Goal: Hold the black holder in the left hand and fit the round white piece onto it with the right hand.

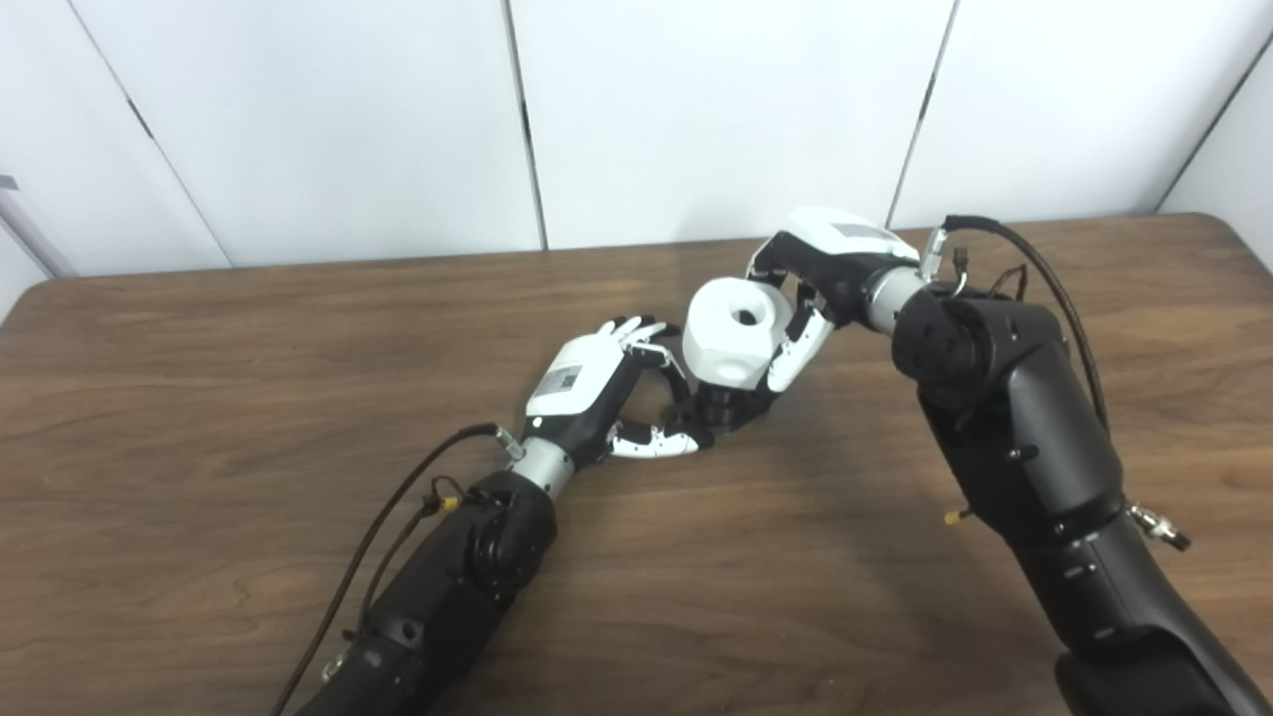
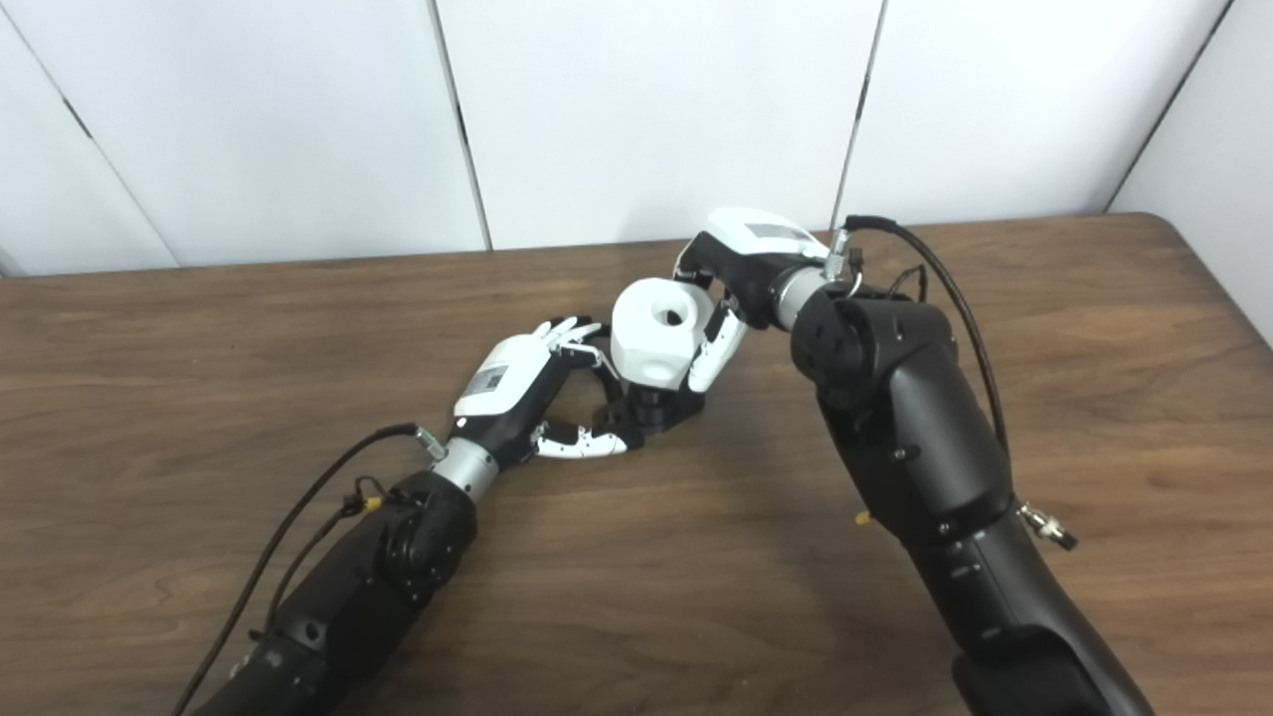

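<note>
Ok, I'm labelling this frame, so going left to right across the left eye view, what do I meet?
Left hand → black holder with the round white piece right above it → right hand, all over the wooden table.

Left hand low near table, palm turned away, fingers curled around black holder. Right hand above and to the right of it, wrist bent down, fingers wrapped on round white piece, directly over the holder. Both forearms angled inward, meeting at center.
</note>
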Tool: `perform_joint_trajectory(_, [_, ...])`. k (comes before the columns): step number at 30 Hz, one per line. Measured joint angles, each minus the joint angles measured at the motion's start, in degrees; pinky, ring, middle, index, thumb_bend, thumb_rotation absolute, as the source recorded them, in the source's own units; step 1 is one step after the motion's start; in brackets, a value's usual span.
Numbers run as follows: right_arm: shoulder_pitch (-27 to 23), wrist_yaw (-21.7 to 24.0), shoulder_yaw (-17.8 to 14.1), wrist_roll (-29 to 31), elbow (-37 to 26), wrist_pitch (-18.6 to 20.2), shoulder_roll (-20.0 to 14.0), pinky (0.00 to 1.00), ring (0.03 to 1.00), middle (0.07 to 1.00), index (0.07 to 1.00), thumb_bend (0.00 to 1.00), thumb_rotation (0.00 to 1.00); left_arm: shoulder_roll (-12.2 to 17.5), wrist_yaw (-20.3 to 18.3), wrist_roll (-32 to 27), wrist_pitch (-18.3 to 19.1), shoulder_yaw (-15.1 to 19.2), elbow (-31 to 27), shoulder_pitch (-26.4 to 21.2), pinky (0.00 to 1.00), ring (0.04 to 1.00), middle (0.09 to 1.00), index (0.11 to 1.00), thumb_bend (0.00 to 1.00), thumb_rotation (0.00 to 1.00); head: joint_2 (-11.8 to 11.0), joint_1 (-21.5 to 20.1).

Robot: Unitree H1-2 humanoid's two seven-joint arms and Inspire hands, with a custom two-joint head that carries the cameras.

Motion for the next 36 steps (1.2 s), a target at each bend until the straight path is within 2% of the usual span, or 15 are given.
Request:
perform_joint_trajectory(3, [-0.5, 1.2, 0.6, 0.0, -0.2, 0.0, 0.0, 0.21, 0.302, 0.399, 0.488, 0.51, 0.15, 0.0, 0.0, 0.0, 0.0, 0.0, 0.1, -0.1, 1.0, 0.961, 0.891, 0.477, 0.52, 0.07, -0.2, -0.2])
perform_joint_trajectory(8, [-1.5, 2.8, 1.1, 0.0, -0.5, 0.0, -0.2, 0.27, 0.367, 0.449, 0.488, 0.51, 0.15, -0.1, 0.0, 0.0, 0.0, 0.0, 0.3, -0.2, 1.0, 0.959, 0.893, 0.477, 0.52, 0.07, -0.2, -0.2])
perform_joint_trajectory(22, [-2.8, 3.0, 2.3, 0.3, -1.3, -0.1, -0.9, 0.25, 0.347, 0.433, 0.488, 0.51, 0.15, -0.1, 0.0, 0.0, 0.0, 0.0, 0.3, -0.2, 1.0, 0.958, 0.894, 0.477, 0.52, 0.08, -0.1, 0.0])
perform_joint_trajectory(31, [-2.7, 2.7, 2.3, 1.4, -1.2, -0.2, -1.1, 0.27, 0.369, 0.456, 0.487, 0.51, 0.15, -0.1, 0.0, 0.0, 0.2, 0.0, 0.0, 0.0, 1.0, 0.962, 0.895, 0.477, 0.52, 0.07, 0.1, 0.0])
perform_joint_trajectory(36, [-2.6, 0.6, 2.1, 4.0, -0.7, -0.3, -1.1, 0.36, 0.495, 0.554, 0.487, 0.51, 0.15, -0.1, 0.0, 0.0, 0.2, -0.1, 0.0, 0.0, 1.0, 0.962, 0.896, 0.477, 0.52, 0.08, -0.1, 0.0])
